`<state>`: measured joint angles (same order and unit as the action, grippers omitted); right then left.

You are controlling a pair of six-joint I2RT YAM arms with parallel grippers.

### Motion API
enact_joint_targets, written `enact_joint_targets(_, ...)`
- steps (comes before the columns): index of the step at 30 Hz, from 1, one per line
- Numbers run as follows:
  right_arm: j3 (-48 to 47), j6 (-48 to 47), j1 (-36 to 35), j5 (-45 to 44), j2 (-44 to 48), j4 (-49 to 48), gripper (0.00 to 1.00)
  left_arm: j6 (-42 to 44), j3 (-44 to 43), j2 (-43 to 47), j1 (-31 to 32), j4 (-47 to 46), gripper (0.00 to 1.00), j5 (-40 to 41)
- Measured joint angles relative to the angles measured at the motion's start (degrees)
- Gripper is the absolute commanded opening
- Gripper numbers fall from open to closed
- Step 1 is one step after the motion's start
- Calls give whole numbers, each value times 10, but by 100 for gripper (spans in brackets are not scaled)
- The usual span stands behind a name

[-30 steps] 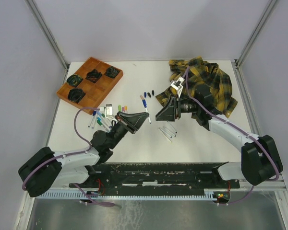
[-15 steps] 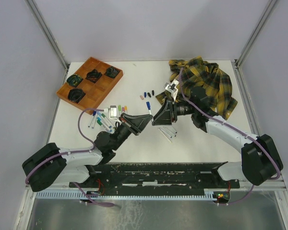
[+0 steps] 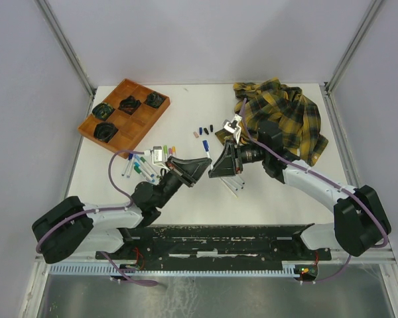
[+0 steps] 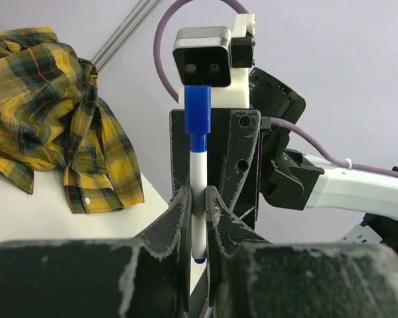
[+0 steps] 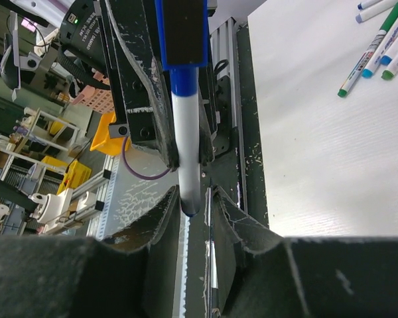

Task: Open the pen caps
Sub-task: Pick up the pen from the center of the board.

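My left gripper point(image 4: 199, 199) is shut on the white barrel of a pen point(image 4: 198, 165). The pen's blue cap point(image 4: 198, 109) sticks out beyond the jaws, in front of the right wrist's camera housing. The right wrist view shows the same blue pen cap point(image 5: 180, 33) at the top and the barrel point(image 5: 184, 126) running down through the left fingers. My right gripper point(image 5: 196, 199) brackets the barrel's blue-tipped end; one finger touches it and a slim gap remains on the other side. From above, the left gripper point(image 3: 205, 162) and right gripper point(image 3: 217, 165) meet tip to tip.
Loose pen caps point(image 3: 204, 130) lie behind the grippers. Capped markers point(image 3: 139, 165) lie at the left and bare white barrels point(image 3: 232, 182) under the right arm. An orange tray point(image 3: 143, 118) sits far left and a yellow plaid shirt point(image 3: 285, 116) far right.
My right gripper has moved left to meet the left gripper, and its jaws have narrowed around the pen. The left gripper has crept right, still holding the pen.
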<state>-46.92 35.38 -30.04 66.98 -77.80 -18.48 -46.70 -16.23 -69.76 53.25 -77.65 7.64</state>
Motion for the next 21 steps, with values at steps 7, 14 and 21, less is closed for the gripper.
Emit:
enact_joint_targets(7, -5, -2, 0, -1, 0, 6, 30, 9, -7, -9, 4, 13, 3, 0)
enact_joint_targets(14, -7, -7, 0, -3, 0, 15, 13, 14, -9, -10, 6, 14, 3, -1)
enact_joint_targets(21, -19, -39, 0, -7, 0, 59, 0, 14, -10, -9, 6, 23, 31, 0)
